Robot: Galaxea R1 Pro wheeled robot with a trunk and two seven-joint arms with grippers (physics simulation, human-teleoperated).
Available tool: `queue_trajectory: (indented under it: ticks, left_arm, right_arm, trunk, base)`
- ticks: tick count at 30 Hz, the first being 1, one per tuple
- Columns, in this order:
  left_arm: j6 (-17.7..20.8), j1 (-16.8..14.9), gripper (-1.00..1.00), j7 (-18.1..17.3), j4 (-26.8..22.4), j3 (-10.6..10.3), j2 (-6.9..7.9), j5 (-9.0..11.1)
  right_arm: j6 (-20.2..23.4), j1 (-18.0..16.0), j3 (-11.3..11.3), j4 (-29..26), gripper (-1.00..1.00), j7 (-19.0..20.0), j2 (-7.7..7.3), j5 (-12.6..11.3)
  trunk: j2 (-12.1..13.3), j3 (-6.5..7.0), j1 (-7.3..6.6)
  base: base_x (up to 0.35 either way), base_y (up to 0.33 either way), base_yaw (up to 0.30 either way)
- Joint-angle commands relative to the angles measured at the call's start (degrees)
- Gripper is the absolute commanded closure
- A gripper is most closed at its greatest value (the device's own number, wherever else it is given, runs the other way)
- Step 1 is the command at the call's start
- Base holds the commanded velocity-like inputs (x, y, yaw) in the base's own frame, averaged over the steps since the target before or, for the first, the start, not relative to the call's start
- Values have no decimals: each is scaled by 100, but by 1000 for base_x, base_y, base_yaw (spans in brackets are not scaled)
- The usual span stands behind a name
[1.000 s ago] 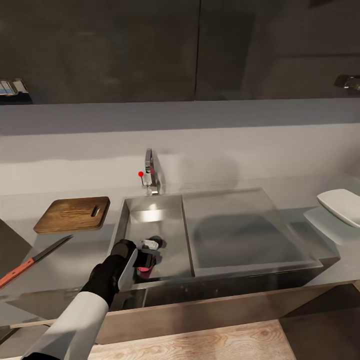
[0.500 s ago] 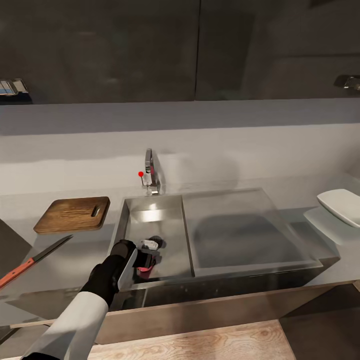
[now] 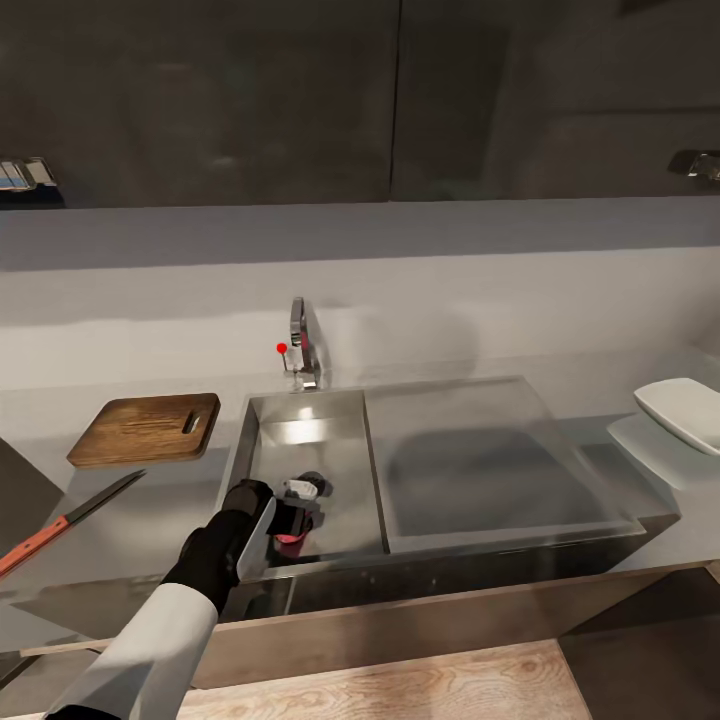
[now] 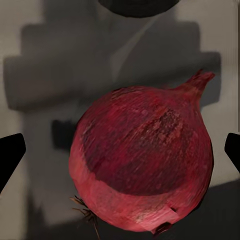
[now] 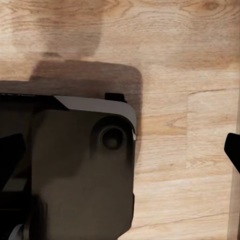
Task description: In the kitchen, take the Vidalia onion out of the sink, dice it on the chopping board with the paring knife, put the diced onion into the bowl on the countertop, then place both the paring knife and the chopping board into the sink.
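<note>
Nearest the robot, the left gripper (image 3: 292, 522) reaches down into the sink (image 3: 345, 482), its basin holding one Vidalia onion (image 3: 289, 541). In the head view only a sliver of pinkish red shows beneath the gripper, at the near edge of the basin. In the left wrist view the onion (image 4: 142, 162) lies on the grey basin floor between the two dark fingertips (image 4: 10, 155), which stand wide apart at either side with clear gaps to the skin, so the gripper is spread open and grips nothing. The drain seems to lie just beyond the gripper, though the gripper body hides most of it.

The right gripper (image 5: 120, 152) shows in its own wrist view with its tips spread far apart and nothing between them, above wood flooring and a dark part of the robot's base.

On the countertop (image 3: 150, 520) left of the basin lies one paring knife (image 3: 68, 521), red-handled. Farther back sits one chopping board (image 3: 146, 429), bare. At the far right rests one white bowl (image 3: 684, 411), apparently empty. Behind the basin stands one tap (image 3: 303, 345) with a red knob.
</note>
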Motion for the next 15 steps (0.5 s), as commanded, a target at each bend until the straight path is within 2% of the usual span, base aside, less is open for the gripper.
queue_trajectory:
  ticks: [1, 15]
  left_arm:
    - [24, -4, -100, 3, -6, -3, 1, 10]
    - [25, -4, -100, 3, 9, 4, 14, 10]
  right_arm:
    - [-24, -5, 49, 3, -100, -28, -1, -58]
    - [-24, -5, 49, 3, -100, -28, -1, -59]
  trunk:
    - [-10, -10, 3]
    - [-10, -10, 3]
  base:
    - [0, 0, 0]
    - [0, 0, 0]
